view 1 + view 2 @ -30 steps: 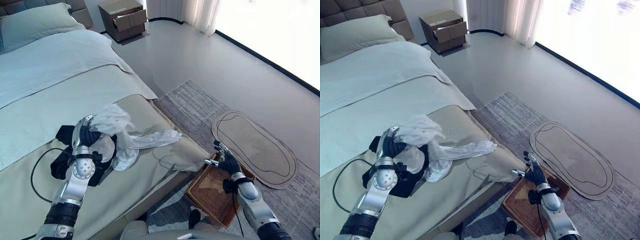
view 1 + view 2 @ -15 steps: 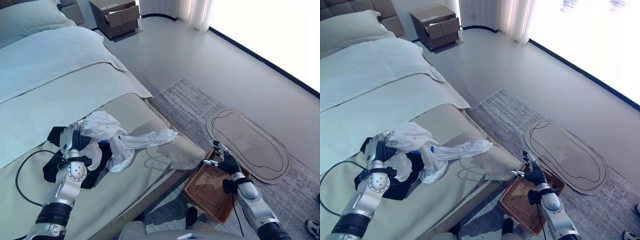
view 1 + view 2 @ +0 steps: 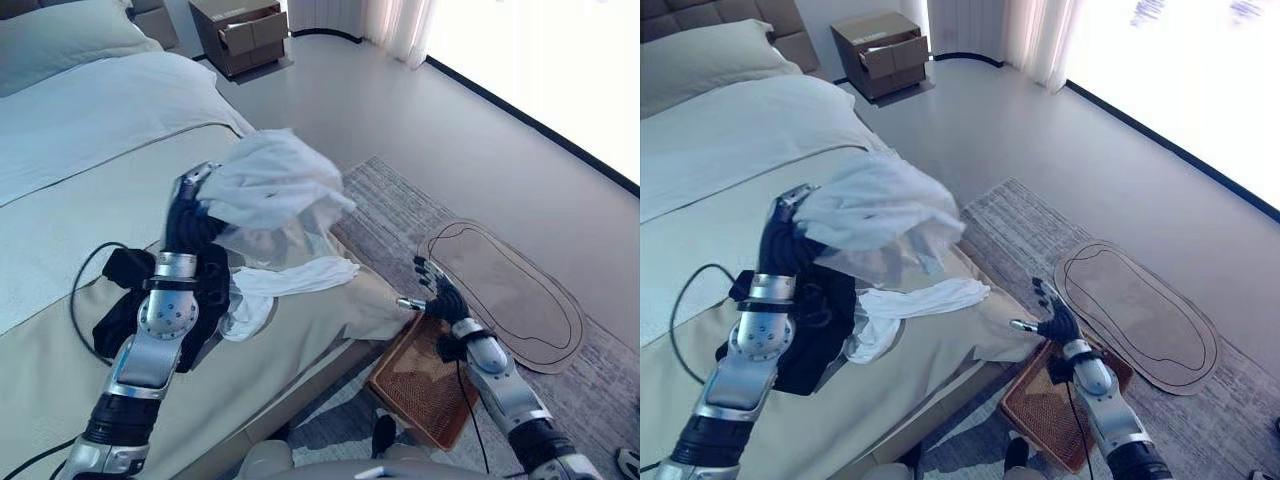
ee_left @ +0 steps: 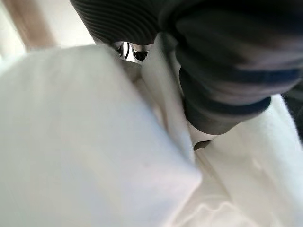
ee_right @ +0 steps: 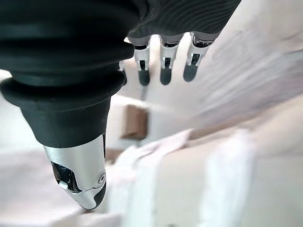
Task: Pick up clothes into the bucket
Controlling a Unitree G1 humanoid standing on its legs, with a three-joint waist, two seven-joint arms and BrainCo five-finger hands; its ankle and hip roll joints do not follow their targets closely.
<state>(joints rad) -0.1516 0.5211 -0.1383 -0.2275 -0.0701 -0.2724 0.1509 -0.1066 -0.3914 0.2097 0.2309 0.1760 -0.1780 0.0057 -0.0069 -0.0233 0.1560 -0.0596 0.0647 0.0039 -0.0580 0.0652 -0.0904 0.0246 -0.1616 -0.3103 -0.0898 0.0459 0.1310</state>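
Bedroom (bed (image 3: 90, 150), nightstand (image 3: 237, 35), rug (image 3: 400, 215))

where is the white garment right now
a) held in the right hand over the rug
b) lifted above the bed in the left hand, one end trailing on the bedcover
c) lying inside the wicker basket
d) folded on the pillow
b: the left hand has its fingers curled into the white garment and holds it raised over the bed, while the right hand is open above the wicker basket.
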